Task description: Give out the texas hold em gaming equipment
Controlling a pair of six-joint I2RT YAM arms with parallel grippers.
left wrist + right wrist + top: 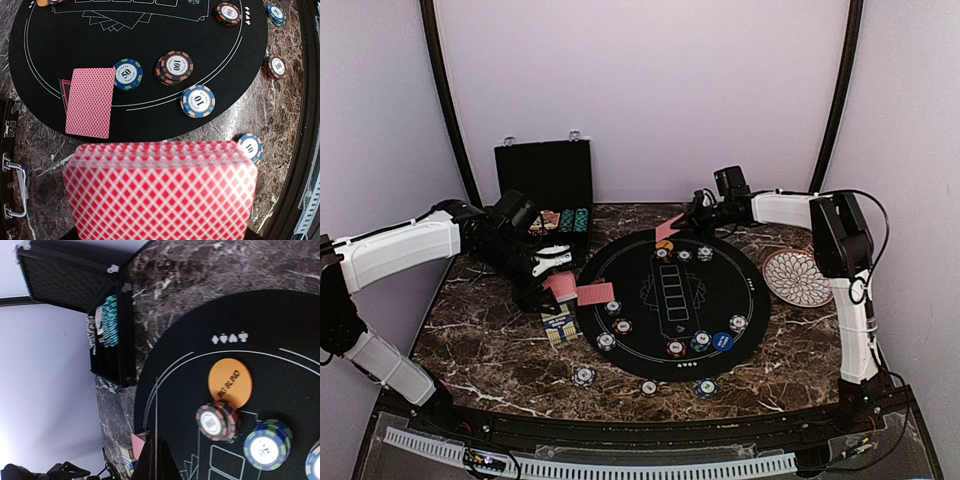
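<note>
Gripping the deck (160, 195) face-down, the left hand (552, 268) hovers at the mat's (740, 280) nine o'clock, beside the dealt cards (90, 102). The right hand (692, 215), clamped on one card (669, 227), holds it over twelve o'clock, probably for that seat's deal.

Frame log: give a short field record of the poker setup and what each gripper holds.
Surface: round black felt poker mat on dark marble table
Left gripper: shut on a stack of red-backed playing cards
Right gripper: shut on a lone red-backed card over the mat's far edge
Dealt: face-down red-backed card at the mat's left edge
Chips: striped poker chips around the mat's rim, a few on the marble
Markers: orange disc far side, blue disc near side
Case: black hinged case, open, far left
</note>
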